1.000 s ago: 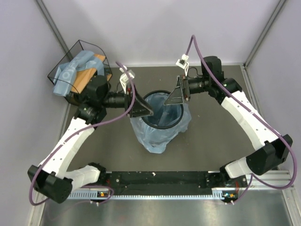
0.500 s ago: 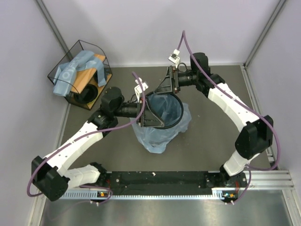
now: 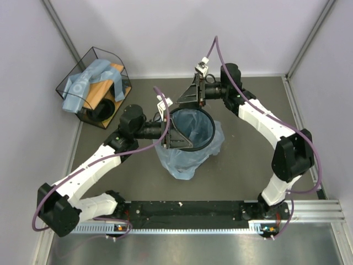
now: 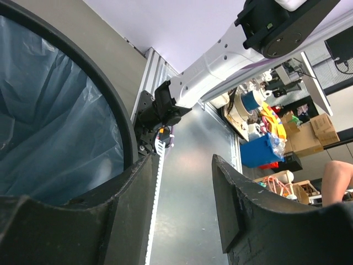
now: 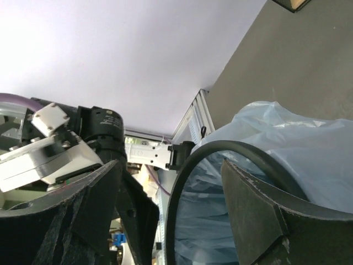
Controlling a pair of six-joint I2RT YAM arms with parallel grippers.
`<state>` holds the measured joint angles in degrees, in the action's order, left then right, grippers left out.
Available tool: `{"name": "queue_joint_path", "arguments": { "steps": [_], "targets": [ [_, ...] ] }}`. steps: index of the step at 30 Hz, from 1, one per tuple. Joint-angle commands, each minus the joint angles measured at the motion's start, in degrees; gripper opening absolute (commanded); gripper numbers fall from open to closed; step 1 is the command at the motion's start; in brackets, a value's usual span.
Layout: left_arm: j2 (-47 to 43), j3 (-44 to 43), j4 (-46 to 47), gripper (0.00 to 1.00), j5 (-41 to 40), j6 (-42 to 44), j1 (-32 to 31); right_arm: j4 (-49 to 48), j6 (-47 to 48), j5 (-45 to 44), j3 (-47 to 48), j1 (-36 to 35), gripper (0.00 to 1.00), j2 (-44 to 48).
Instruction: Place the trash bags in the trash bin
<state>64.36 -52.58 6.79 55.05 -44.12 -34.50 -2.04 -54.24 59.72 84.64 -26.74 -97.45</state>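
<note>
The bag (image 3: 190, 161) lines the bin (image 3: 213, 128), its edge draped outside. Left end effector (image 3: 183, 138) and right end effector (image 3: 187, 96) are held released near the rim, which should be pressed evenly without snagging film.

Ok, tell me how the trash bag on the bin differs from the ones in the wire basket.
The trash bag on the bin is opened out, lining the trash bin and hanging over its rim; the bundle in the wire basket is folded, lying across a wooden block. The bin's bag looks see-through; the bundle looks opaque. One sits centrally, the other in the far-left corner. Both are light-blue plastic film.
</note>
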Motion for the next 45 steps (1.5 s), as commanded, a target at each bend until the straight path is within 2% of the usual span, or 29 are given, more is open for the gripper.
{"name": "queue_joint_path", "arguments": {
  "steps": [1,13,18,27,34,40,45],
  "targets": [
    [-1.78,0.11,0.60,0.53,-1.08,1.49,0.05,0.19,1.50,-1.36,-1.76,-0.77,0.73,-1.25],
    [-0.73,-2.35,-0.55,0.52,-2.23,2.55,0.14,4.51,4.49,-2.33,-1.94,-0.77,0.73,-2.13],
    [-0.72,-4.02,3.93,0.52,-0.56,0.88,0.14,4.86,5.28,-0.76,-0.80,-2.43,0.73,-1.17],
    [-0.81,-6.05,1.84,0.51,-1.87,-0.53,0.14,7.14,6.69,-0.57,-0.96,-4.46,0.73,3.31],
    [-1.43,-3.67,4.28,0.50,-0.38,-1.15,0.31,9.51,6.07,2.41,-3.08,-4.46,0.73,7.80],
    [0.59,-7.01,-0.19,0.49,-0.73,0.79,1.63,15.75,8.00,4.17,-3.78,-0.25,0.73,10.78],
    [2.26,-6.57,-0.02,0.49,-0.64,-0.88,1.45,20.58,11.96,5.40,-7.11,3.19,0.70,11.84]
  ]
}}
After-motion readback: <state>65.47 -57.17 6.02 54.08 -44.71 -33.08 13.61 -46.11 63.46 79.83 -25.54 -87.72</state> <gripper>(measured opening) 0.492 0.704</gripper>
